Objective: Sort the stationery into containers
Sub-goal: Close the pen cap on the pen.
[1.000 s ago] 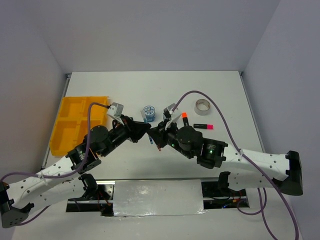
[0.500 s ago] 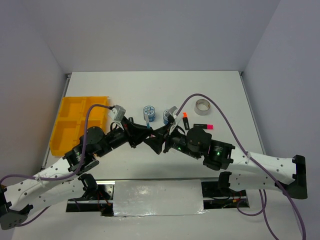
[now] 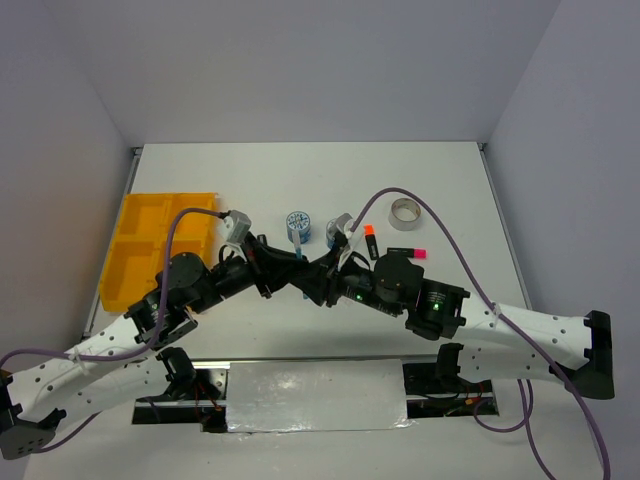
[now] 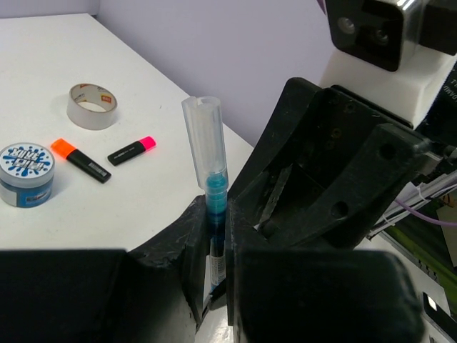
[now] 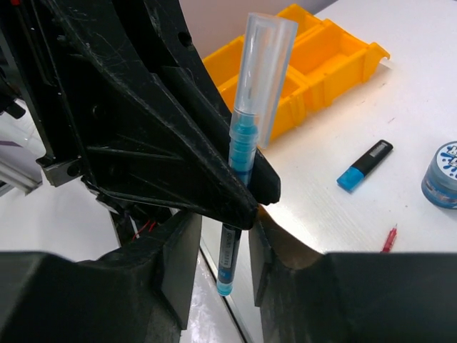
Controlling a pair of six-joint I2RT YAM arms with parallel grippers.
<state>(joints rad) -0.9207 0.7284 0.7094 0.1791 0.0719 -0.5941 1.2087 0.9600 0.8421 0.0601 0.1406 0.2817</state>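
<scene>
The two grippers meet tip to tip above the middle of the table. My left gripper [image 3: 290,275] [image 4: 216,214] is shut on a thin blue pen [image 3: 300,258] [image 4: 214,200] [image 5: 246,143], which stands upright with its clear cap on top. My right gripper [image 3: 316,284] [image 5: 227,221] is open, with a jaw on each side of the pen's lower end and a gap on both sides. The yellow tray [image 3: 135,250] [image 5: 321,57] lies at the left. A blue highlighter [image 5: 364,166] and a red pen [image 5: 389,238] lie on the table under the arms.
Two blue-white jars [image 3: 297,222] [image 3: 333,233] sit behind the grippers. A silvery tape ring [image 3: 405,212] [image 4: 93,106], an orange highlighter [image 3: 369,238] [image 4: 80,158] and a pink highlighter [image 3: 407,252] [image 4: 132,150] lie at the right. Walls stand close on three sides.
The right wrist has moved a little to the right. The left arm has shifted a little. The grippers still meet at the pen in the middle.
</scene>
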